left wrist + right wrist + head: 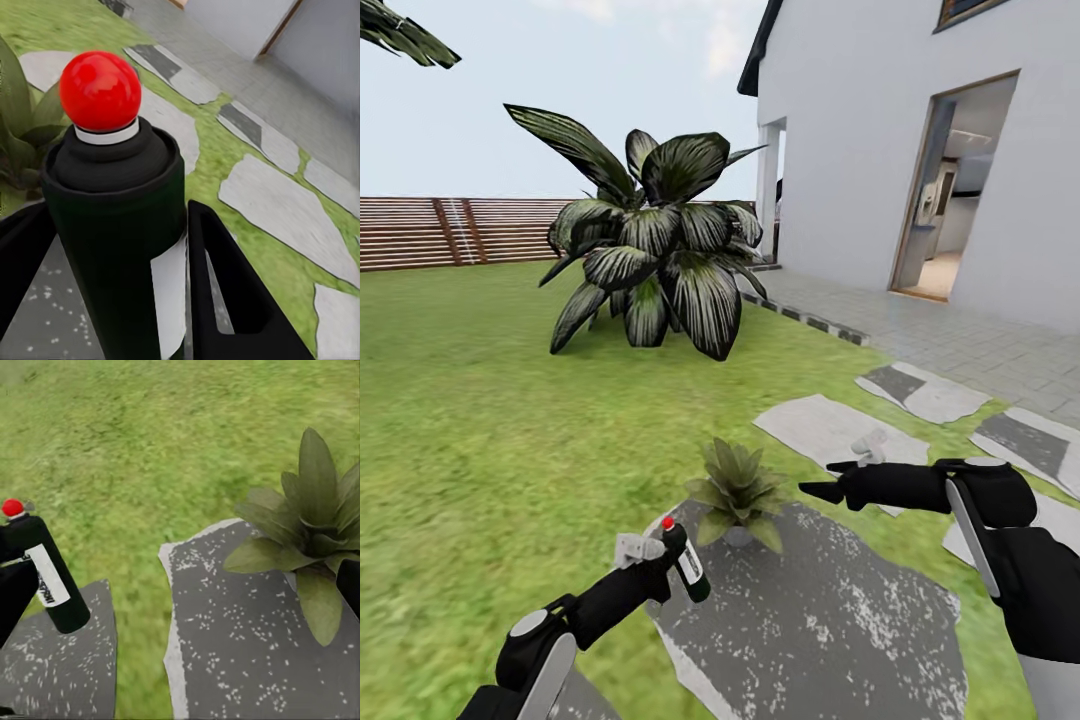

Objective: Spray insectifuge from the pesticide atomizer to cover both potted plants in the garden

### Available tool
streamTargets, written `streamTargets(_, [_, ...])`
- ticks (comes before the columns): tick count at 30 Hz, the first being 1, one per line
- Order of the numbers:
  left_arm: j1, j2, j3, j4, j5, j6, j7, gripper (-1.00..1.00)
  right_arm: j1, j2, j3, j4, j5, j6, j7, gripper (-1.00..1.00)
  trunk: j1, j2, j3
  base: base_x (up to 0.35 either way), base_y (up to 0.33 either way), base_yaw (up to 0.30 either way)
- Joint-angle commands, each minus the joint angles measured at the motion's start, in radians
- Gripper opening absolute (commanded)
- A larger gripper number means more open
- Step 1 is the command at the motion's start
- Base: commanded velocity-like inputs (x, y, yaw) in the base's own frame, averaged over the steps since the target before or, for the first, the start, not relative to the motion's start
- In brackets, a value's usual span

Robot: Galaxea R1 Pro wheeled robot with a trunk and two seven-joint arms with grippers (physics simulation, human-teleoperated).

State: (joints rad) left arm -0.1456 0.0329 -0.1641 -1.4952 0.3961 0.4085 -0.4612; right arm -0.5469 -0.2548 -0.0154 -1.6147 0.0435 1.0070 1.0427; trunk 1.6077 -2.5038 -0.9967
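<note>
My left gripper (660, 562) is shut on the pesticide atomizer (687, 565), a dark green bottle with a white label band and a red spray cap, held tilted. In the left wrist view the atomizer (112, 225) sits between both fingers (225, 285). One potted plant (738, 487), a small green rosette in a grey pot, stands on a speckled grey stone slab (830, 620) just beyond the bottle. My right gripper (817, 479) hovers open to the right of the plant, pointing at it. From the right wrist, the plant (315, 525) and the atomizer (49, 577) both show. The second potted plant is out of view.
A large dark broad-leaved plant (650, 250) grows from the lawn behind. Pale stepping slabs (830, 430) and grey paving (960, 340) lead to a white house with an open doorway (955, 190). A brown slat fence (450, 230) closes the far left. Lawn (480, 450) spreads to the left.
</note>
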Motion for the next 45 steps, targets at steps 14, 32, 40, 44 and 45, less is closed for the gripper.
streamTargets(14, [-0.017, -0.028, -0.075, 0.066, -0.001, -0.008, -0.003, -1.0, 0.032, 0.006, 0.061, -0.001, 0.008, 0.004, 0.054, 1.0, 0.0, 0.0, -0.001, 0.336, 0.0, 0.0])
streamTargets(32, [-0.015, -0.041, -0.096, 0.067, -0.002, -0.01, 0.007, -1.0, 0.045, 0.024, 0.151, 0.002, 0.066, 0.014, 0.038, 1.0, 0.0, 0.0, -0.001, 0.113, 0.0, 0.0])
streamTargets(40, [-0.026, -0.045, -0.147, 0.093, -0.001, 0.0, 0.021, -1.0, 0.046, 0.025, 0.162, 0.0, 0.066, 0.013, 0.039, 1.0, 0.0, 0.0, -0.001, 0.0, 0.0, 0.0])
streamTargets(44, [-0.046, -0.054, -0.152, 0.129, -0.001, 0.004, 0.019, -1.0, 0.047, 0.025, 0.165, -0.001, 0.065, 0.01, 0.041, 1.0, 0.0, 0.0, -0.001, 0.0, 0.0, 0.0])
streamTargets(45, [-0.051, -0.058, -0.152, 0.136, -0.001, 0.005, 0.019, -1.0, 0.047, 0.025, 0.173, -0.001, 0.065, 0.008, 0.041, 1.0, 0.0, 0.0, -0.001, 0.0, 0.0, 0.0])
